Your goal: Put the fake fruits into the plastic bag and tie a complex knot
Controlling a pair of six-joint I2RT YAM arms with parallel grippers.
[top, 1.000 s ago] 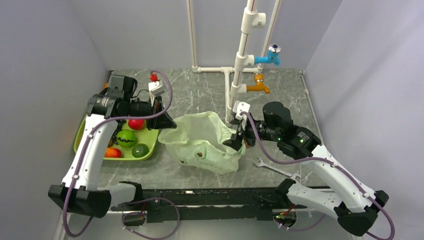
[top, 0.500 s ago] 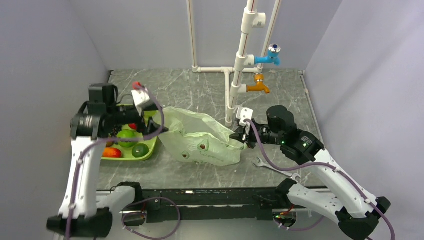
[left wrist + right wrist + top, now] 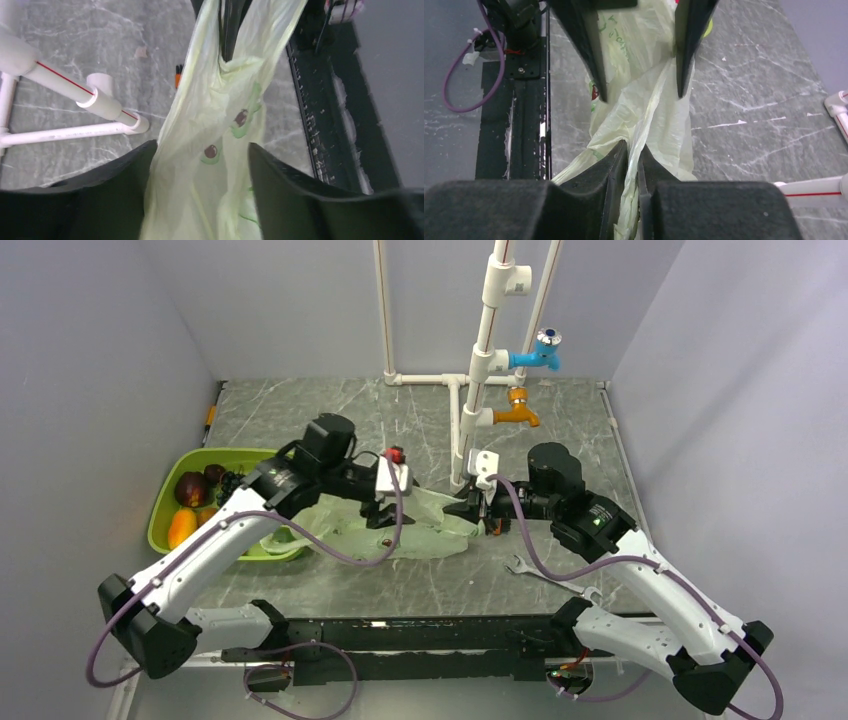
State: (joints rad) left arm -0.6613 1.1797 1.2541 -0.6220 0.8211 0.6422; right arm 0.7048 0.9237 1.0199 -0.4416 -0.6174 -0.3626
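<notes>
The plastic bag is held up above the table at its middle, between the two arms. Its long axis runs left to right in the overhead view. The wider end sits beside the green tray, and the narrow, gathered end points toward the white pipe stand.

The right gripper has its jaws nearly together, pinching that gathered end. In the right wrist view the film is bunched into a thin strip that passes between the two fingers and then fans out away from them.

The left gripper stands wide, one finger on each side of the bag's middle. In the left wrist view the bag runs straight up between the fingers to the right gripper's dark fingertips. The pictures do not show whether the fingers touch the film.

The fake fruits sit in the tray, well to the left of the bag: a maroon one, an orange one and a dark cluster. A wrench lies on the table near the right arm.
</notes>
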